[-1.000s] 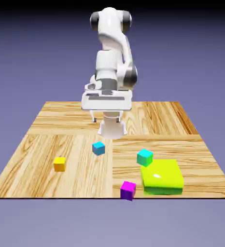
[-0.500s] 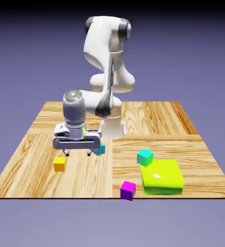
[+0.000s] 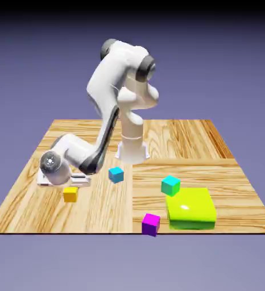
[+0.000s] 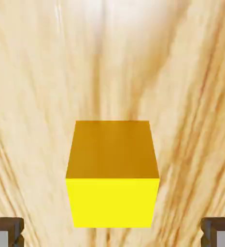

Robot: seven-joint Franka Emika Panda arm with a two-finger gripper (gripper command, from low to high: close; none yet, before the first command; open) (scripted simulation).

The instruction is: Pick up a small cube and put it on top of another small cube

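Wooden table (image 3: 174, 136) under blue-violet backdrop; hand (image 4: 112, 234) spread wide astride yellow cube (image 4: 112, 174).

The tool (image 3: 66, 183) hangs low over the bench (image 3: 174, 136), right above the small yellow cube (image 3: 70, 194). The sky-blue cube (image 3: 116, 174) sits near its side, toward the exterior view's right.

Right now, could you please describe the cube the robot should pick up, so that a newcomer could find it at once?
Start at the wooden table and go to its front corner on the exterior view's left, where the open gripper hangs low. The yellow cube sits just below it. It is the only yellow one; the other small cubes are blue, turquoise and magenta.
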